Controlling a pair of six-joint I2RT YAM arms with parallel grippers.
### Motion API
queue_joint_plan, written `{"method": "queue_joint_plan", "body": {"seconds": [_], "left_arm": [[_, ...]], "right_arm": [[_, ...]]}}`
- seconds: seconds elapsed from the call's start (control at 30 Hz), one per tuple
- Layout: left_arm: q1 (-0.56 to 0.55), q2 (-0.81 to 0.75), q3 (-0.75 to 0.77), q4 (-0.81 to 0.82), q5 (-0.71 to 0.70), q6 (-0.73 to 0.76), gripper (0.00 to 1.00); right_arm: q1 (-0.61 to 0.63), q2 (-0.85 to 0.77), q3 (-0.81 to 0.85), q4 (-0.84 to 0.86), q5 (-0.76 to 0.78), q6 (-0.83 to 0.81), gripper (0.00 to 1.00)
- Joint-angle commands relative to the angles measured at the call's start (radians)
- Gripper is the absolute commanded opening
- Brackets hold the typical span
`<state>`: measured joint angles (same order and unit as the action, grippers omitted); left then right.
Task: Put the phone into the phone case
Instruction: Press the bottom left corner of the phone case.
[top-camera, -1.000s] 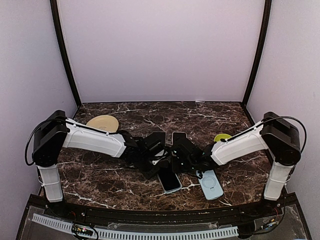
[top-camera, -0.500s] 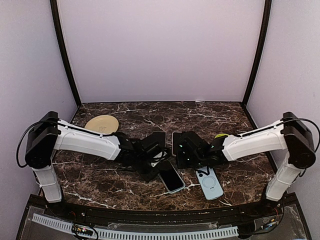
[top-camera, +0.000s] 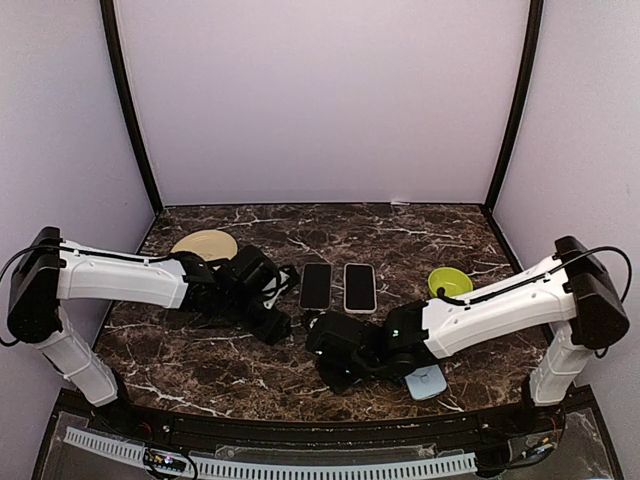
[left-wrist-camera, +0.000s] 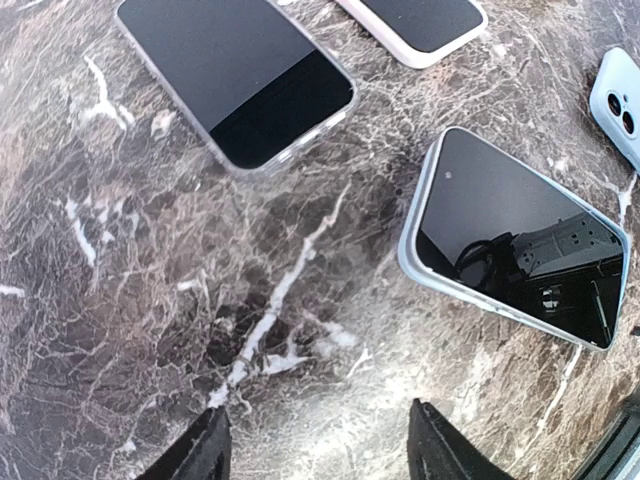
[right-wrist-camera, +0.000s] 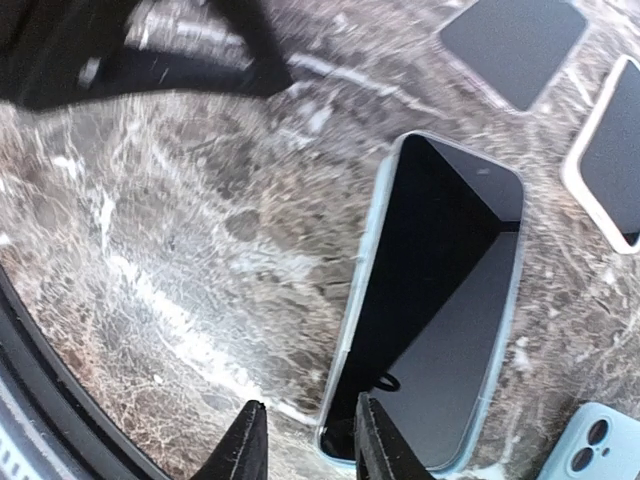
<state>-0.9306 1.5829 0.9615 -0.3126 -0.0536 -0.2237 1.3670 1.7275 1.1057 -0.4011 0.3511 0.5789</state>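
The phone (right-wrist-camera: 435, 300) lies flat and screen-up toward the front of the table (top-camera: 190, 350), near the pale blue phone case (top-camera: 428, 382). The right hand (right-wrist-camera: 310, 440) hovers over its near corner, fingers a little apart and gripping nothing, while the left hand (left-wrist-camera: 315, 450) is spread wide and empty. It looks a stiff, thin slab with slippery glass, so I'd pinch it across the long edges near the middle.

Open marble (top-camera: 420, 230) runs along the back wall. Centre crowded: dark phone (top-camera: 315, 285) beside white-edged phone (top-camera: 359, 287) (narrow gap between), cased phone (left-wrist-camera: 510, 235) flat before them, right arm (top-camera: 480, 310) slanting over it. Plate (top-camera: 205, 244) and left arm (top-camera: 130, 282) block the left, green bowl (top-camera: 450, 281) the right.
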Motion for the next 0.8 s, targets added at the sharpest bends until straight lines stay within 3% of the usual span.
{"method": "queue_joint_plan", "body": {"seconds": [0.0,0.33,0.77], "left_arm": [[-0.005,-0.040,-0.015,0.019,0.017,-0.012,0.63],[-0.004,-0.029,-0.006,0.019,0.029,-0.007,0.66],[-0.005,-0.036,0.007,0.009,0.038,-0.005,0.67]], "right_arm": [[0.022,0.095,0.076,-0.135,0.066,-0.049,0.27],[0.043,0.209,0.140,-0.315,0.141,-0.031,0.11],[0.066,0.225,0.109,-0.483,0.128,0.024,0.13]]}}
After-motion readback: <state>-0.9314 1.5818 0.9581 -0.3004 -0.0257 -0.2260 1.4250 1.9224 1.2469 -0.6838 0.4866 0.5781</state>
